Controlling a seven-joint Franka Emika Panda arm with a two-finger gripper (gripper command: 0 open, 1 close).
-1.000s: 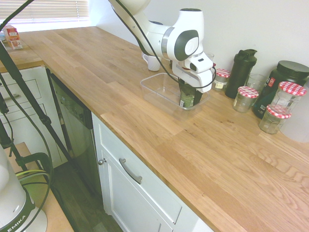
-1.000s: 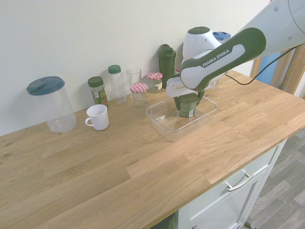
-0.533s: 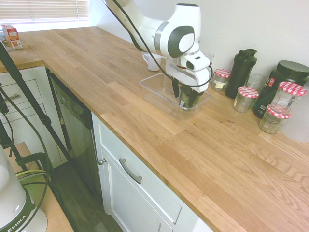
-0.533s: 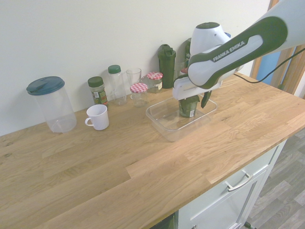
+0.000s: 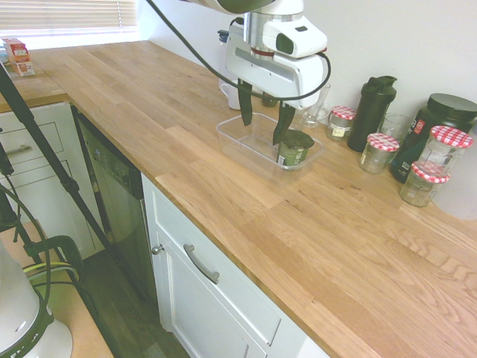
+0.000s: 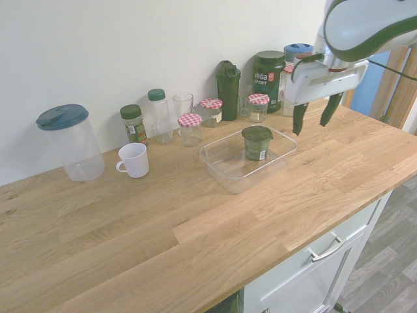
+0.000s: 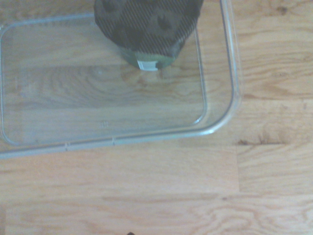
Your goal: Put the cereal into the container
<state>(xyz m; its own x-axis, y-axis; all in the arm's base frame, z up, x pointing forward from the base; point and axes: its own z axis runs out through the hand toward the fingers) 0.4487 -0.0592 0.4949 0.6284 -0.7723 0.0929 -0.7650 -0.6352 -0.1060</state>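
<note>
Tool [image 6: 312, 128] spread wide, nothing between fingers. Cup [image 6: 257, 143] upright in tub [image 5: 225, 136]; wrist view cuts off its lid, second exterior shows it whole.

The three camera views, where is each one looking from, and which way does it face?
First exterior: above the counter's front, facing along it toward the wall; the arm's end and open gripper show.
Second exterior: opposite side, looking down at counter and wall; forearm and gripper show at upper right.
Wrist: close over the tub, looking down; no clear robot part.
All three share the tub and the green cup inside.
</note>
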